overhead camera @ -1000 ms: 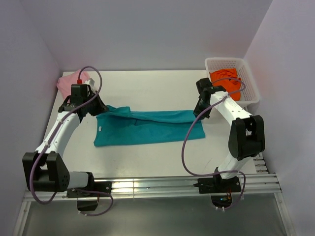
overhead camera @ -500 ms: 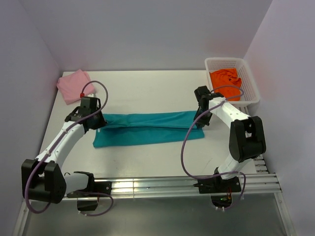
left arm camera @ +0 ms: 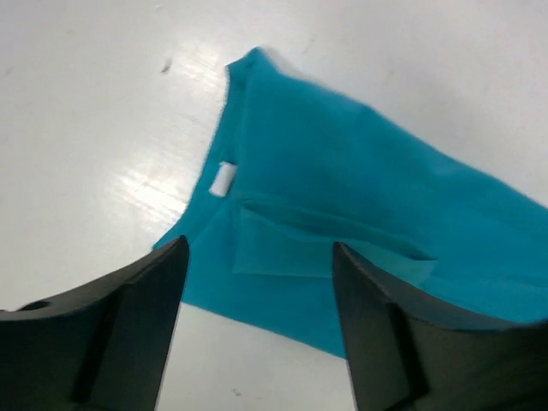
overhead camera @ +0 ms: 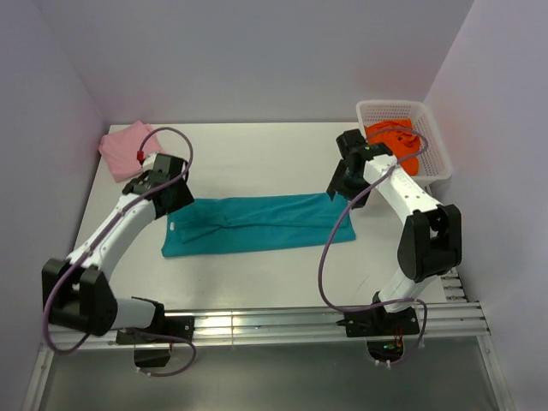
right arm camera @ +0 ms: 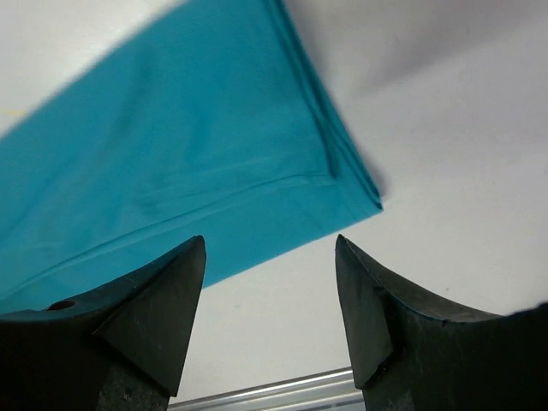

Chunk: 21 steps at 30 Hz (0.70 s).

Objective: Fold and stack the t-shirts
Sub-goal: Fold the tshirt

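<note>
A teal t-shirt (overhead camera: 257, 224) lies flat on the table, folded lengthwise into a long band; its collar end with a white label (left arm camera: 223, 179) shows in the left wrist view, its hem end (right arm camera: 257, 154) in the right wrist view. My left gripper (overhead camera: 171, 199) hovers open over the shirt's left end, nothing between its fingers. My right gripper (overhead camera: 341, 184) hangs open just beyond the shirt's far right corner, also empty. A folded pale pink t-shirt (overhead camera: 125, 147) rests at the far left. A bright orange t-shirt (overhead camera: 396, 141) is crumpled in the basket.
The white mesh basket (overhead camera: 435, 137) stands at the far right corner. Purple cables loop from both arms. A metal rail (overhead camera: 282, 321) runs along the table's near edge. Walls close in on the left, back and right.
Both grippers were shut on the teal shirt's far edge, carried it toward the near side over the shirt, opened and let go. They have since lifted away; the shirt lies folded in half lengthwise.
</note>
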Motion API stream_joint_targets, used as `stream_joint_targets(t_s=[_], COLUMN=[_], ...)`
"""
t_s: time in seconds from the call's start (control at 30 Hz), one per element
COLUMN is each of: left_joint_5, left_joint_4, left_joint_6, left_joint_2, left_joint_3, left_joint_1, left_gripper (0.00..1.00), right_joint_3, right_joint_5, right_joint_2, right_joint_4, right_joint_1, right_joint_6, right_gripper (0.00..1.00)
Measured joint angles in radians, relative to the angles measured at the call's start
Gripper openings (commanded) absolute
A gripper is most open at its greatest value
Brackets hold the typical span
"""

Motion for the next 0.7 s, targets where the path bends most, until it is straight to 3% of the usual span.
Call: stream_joint_targets(t_s=[0.1,0.27,0.4,0.57,0.7], left_joint_5=[0.041,0.156,0.239,0.301,0.323], left_joint_4=[0.003,0.073,0.071,0.076,0.073], left_joint_6=[0.003,0.021,0.029,0.035,0.034], left_joint_2=[0.158,0.436,0.502,0.518,0.518], left_joint_3=[0.125,0.222,0.215,0.221,0.220], left_joint_1=[0.000,0.000,0.000,0.000,-0.002], left_gripper=[0.62,0.60,0.43,0.35,0.21], right_joint_3=[0.097,0.145,0.145,0.140,0.130], right_joint_5=[0.000,0.002,0.005,0.006,0.005], right_joint_2=[0.007,0.019,0.019,0.019,0.019], right_joint_4=[-0.012,-0.025,-0.053,-0.058,-0.055], right_joint_1=[0.019,0.029,0.029,0.029,0.028], right_joint_6=[-0.005,-0.019,-0.030,-0.034,-0.037], right_gripper=[0.68,0.65,0.61,0.60,0.59])
